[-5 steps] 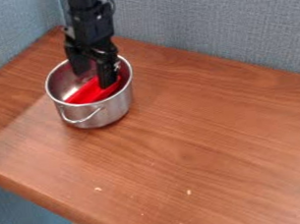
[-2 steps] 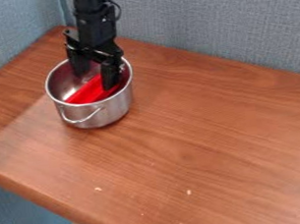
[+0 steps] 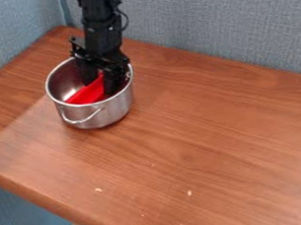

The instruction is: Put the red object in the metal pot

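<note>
Gripper point(image 3: 101, 77) narrowed, red object point(image 3: 85, 91) between fingers

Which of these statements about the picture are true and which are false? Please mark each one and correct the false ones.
1. The red object is inside the metal pot. True.
2. The metal pot lies on its side. False: it stands upright, with its opening up.
3. The gripper points down into the pot. True.
4. The pot stands at the near right corner of the wooden table. False: it stands near the far left corner, close to the blue wall.
5. A second red block lies on the table beside the pot. False: only the one in the pot is visible.
</note>
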Controlling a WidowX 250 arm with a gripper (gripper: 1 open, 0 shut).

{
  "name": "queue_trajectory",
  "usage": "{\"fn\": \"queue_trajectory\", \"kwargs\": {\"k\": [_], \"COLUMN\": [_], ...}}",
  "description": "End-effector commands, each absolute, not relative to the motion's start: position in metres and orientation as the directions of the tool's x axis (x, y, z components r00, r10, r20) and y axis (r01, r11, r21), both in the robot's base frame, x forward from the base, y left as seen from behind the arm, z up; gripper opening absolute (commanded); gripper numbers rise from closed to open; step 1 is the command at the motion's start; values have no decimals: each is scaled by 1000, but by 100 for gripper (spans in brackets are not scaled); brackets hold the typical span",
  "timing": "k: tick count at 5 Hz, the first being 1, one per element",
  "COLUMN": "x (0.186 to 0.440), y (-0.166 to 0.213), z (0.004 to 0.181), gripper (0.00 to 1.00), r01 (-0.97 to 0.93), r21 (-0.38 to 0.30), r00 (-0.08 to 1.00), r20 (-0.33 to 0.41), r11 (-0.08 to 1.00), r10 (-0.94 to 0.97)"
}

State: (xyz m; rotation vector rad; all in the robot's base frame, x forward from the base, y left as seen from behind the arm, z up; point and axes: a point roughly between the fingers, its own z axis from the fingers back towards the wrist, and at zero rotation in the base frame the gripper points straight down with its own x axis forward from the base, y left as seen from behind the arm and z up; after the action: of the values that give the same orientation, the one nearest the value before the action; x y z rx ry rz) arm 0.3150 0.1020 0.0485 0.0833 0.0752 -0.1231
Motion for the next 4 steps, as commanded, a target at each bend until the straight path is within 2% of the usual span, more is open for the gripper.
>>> {"fn": "queue_trajectory", "kwargs": {"k": [1, 2, 3, 4], "x": [324, 325, 324, 325], "y": [104, 103, 106, 111], "z": [54, 49, 53, 57], "gripper": [0, 100, 100, 0], "r01": [211, 285, 219, 158], "r21": [101, 97, 89, 88], "r00": [977, 958, 975, 987], "r20": [-47, -46, -44, -43], "r11": [972, 954, 972, 983], "r10": [-208, -282, -216, -155]}}
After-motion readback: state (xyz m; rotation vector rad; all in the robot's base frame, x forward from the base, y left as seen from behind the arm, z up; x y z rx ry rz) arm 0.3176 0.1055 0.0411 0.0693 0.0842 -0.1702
